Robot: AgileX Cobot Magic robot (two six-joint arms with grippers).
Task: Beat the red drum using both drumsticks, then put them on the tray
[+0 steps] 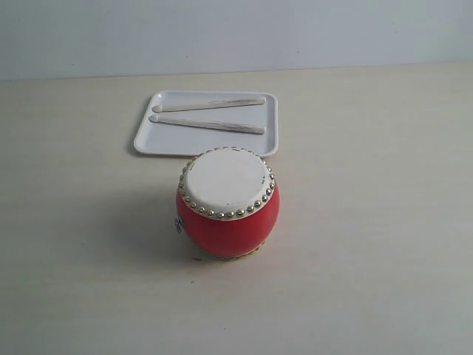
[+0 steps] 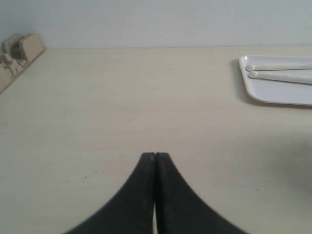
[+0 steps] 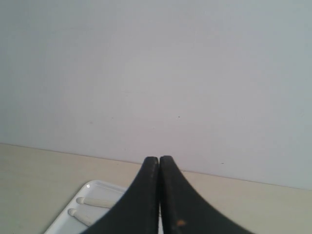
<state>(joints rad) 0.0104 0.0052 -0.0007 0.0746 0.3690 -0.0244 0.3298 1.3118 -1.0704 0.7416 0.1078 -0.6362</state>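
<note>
- Two sticks (image 1: 209, 115) lying side by side in tray (image 1: 148, 140), long axes running left-right, rounded tips pointing left.
- Tray sitting just behind drum (image 1: 228, 202), apart from it.
- Left gripper (image 2: 155, 155) clenched, holding nothing, hovering over bare table (image 2: 122, 107); tray lying off toward right arm's side.
- Right gripper (image 3: 159, 159) clenched, holding nothing; tray showing just beyond its fingers, so judging right arm nearer.

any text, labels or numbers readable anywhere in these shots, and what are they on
None can be read.
The red drum has a small metal ring on its side, but no print to be seen.
The tray, the drumsticks and the table show no print.
</note>
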